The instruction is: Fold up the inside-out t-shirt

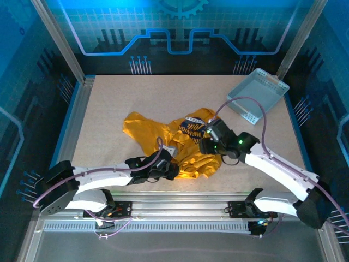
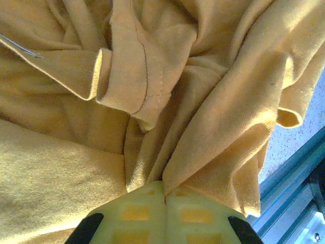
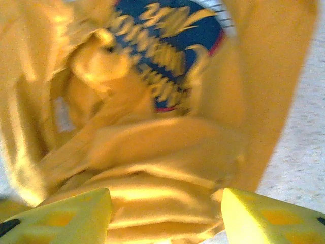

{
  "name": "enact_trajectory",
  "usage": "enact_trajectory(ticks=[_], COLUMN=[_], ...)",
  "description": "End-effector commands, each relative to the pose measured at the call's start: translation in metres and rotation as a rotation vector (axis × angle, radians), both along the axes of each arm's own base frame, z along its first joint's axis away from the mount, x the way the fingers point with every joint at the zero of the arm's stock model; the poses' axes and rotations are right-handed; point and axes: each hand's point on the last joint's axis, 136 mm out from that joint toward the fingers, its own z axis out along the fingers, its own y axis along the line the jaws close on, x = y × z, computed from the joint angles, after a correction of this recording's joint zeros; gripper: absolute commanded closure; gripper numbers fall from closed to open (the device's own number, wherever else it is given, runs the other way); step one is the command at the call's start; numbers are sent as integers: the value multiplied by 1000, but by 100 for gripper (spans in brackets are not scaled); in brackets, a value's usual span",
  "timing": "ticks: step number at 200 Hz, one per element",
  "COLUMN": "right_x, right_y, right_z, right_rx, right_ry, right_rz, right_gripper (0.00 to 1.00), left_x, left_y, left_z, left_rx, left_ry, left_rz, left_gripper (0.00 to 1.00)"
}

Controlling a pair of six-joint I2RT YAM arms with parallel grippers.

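The inside-out t-shirt (image 1: pixel 147 131), mustard yellow, lies crumpled in the middle of the table, with its dark navy print (image 1: pixel 192 130) facing up. My left gripper (image 1: pixel 170 168) sits at the shirt's near edge. In the left wrist view it (image 2: pixel 165 197) is shut on a pinched fold of the t-shirt (image 2: pixel 213 117). My right gripper (image 1: pixel 209 143) is over the shirt's right part, just near of the print. In the right wrist view it (image 3: pixel 165 211) stands open, its fingertips (image 3: pixel 96 206) wide apart over bunched folds of the t-shirt (image 3: pixel 162 147), with the print (image 3: pixel 167 40) beyond them.
A pale blue-grey perforated basket (image 1: pixel 257 94) stands at the back right corner. Bare table (image 1: pixel 109 103) lies left of and behind the shirt. A metal rail (image 1: pixel 180 192) runs along the near edge.
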Motion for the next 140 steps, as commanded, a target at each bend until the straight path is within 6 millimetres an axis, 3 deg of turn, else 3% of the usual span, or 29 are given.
enact_trajectory(ticks=[1, 35, 79, 140], right_x=[-29, -47, -41, -40], right_y=[8, 37, 26, 29], right_z=[-7, -34, -60, -78], right_rx=[-64, -80, -231, -285], right_ry=[49, 74, 71, 93], right_rz=[79, 133, 97, 108], right_gripper=[39, 40, 45, 46], left_x=[7, 8, 10, 11], left_y=[-17, -19, -17, -15], left_z=[19, 23, 27, 29], left_rx=[-53, -58, -57, -53], left_ry=[-41, -46, -58, -64], left_rz=[-24, -23, -14, -8], left_gripper=[100, 100, 100, 99])
